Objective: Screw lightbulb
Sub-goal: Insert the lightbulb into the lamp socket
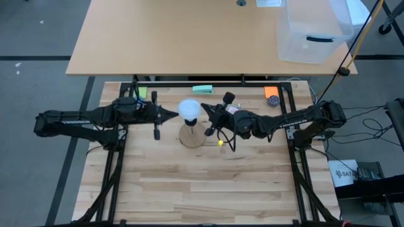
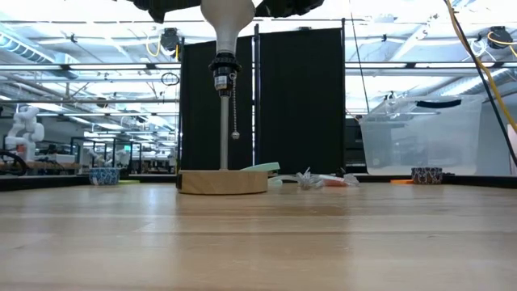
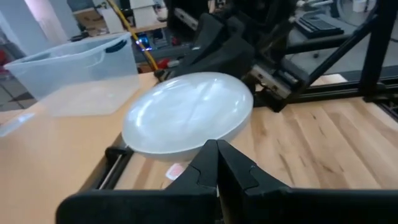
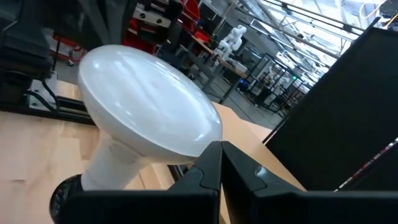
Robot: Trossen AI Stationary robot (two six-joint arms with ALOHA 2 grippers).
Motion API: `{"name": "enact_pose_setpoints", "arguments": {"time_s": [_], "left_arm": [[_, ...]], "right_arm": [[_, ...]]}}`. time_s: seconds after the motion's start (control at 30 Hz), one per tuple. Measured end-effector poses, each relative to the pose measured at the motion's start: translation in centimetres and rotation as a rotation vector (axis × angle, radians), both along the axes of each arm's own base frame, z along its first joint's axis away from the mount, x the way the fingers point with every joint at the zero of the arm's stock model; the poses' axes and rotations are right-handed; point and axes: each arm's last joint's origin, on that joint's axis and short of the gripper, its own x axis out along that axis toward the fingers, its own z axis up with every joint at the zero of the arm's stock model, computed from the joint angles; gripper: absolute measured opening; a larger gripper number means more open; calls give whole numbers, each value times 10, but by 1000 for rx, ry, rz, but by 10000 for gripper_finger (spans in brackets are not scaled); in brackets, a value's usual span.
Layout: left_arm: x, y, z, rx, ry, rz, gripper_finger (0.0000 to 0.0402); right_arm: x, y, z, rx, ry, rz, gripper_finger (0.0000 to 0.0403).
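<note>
The white lightbulb [image 1: 189, 109] stands upright with its grey neck in the black socket [image 2: 224, 69] on top of a thin pole, which rises from the round wooden base [image 2: 224, 181]. A pull chain [image 2: 235, 113] hangs from the socket. My left gripper [image 1: 175, 115] is shut, its tip at the globe's left side. My right gripper [image 1: 203, 108] is shut, its tip at the globe's right side. The globe shows large in the left wrist view [image 3: 186, 115] and the right wrist view [image 4: 149, 99]. My left gripper's shut fingertips [image 3: 214, 149] lie against the globe's left side [image 3: 193, 140], coming in level from the table's left. My right gripper's shut fingertips [image 4: 219, 149] lie against the globe's right side [image 4: 196, 134], coming in level from the table's right. The bulb stands upright in the socket.
A crumpled clear bag [image 2: 311, 179] lies behind the base on the right. A green pad [image 1: 202, 89], an orange pad [image 1: 271, 92] and a small dark object [image 1: 273, 101] lie at the far edge. A clear plastic bin [image 1: 312, 31] stands on the far table.
</note>
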Motion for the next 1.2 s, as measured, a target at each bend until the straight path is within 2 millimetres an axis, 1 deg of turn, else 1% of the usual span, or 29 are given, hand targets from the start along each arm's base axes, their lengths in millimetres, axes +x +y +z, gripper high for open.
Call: {"name": "enact_pose_setpoints", "arguments": {"time_s": [0.3, 0.5, 0.8, 0.93, 1.0, 1.1, 1.2], "left_arm": [[-1, 8, -1, -5, 10, 73, 0], [-2, 15, 0, -12, -1, 141, 0], [-5, 20, 0, -19, -1, 157, 0], [-15, 17, 11, 9, -69, 149, 0], [-23, 15, 17, 11, -108, 127, 0], [-30, 11, 22, 4, -142, 52, 0], [-30, 6, 22, -14, -146, -27, 0]], "right_arm": [[-1, 11, 0, -7, 11, 23, 0], [-1, 23, -1, -8, 16, 102, 0], [-3, 40, -5, 1, 47, 136, 0], [-3, 39, -7, 19, 63, 120, 0], [-3, 34, -8, 26, 66, 88, 0], [-3, 27, -8, 22, 63, 35, 0], [-2, 19, -6, 17, 47, 12, 0]]}}
